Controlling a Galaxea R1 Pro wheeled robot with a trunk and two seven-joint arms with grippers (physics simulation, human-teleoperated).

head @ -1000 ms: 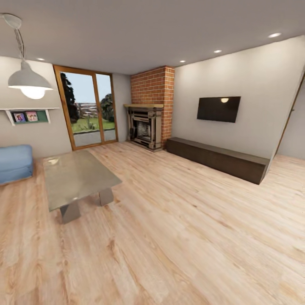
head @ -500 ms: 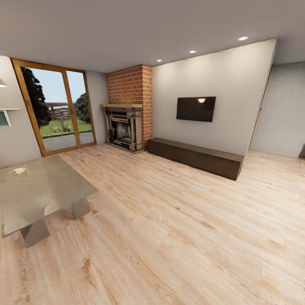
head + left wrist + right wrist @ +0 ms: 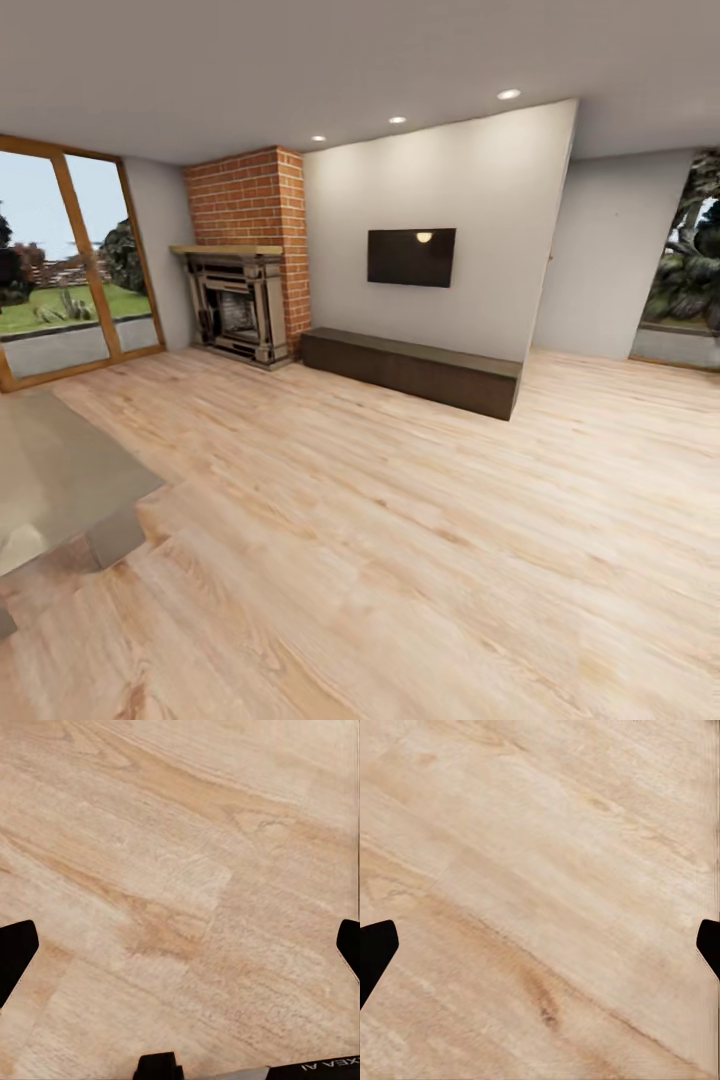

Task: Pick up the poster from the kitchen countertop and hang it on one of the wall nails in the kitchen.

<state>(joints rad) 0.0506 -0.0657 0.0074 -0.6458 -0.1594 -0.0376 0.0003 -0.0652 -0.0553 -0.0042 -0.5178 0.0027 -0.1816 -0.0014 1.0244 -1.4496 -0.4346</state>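
Head view: living room, brick fireplace (image 3: pixel 245 300), wall TV (image 3: pixel 411 257), low dark bench (image 3: pixel 412 371), pale plank floor (image 3: pixel 420 540); poster not visible here. Left gripper (image 3: pixel 180 945) and right gripper (image 3: pixel 540 945) both spread wide, empty, over floor.

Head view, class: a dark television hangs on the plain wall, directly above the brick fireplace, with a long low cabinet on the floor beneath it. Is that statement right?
Not quite. In the head view the television hangs on the plain wall beside the brick fireplace, not above it. The long low cabinet does sit on the floor beneath the television.
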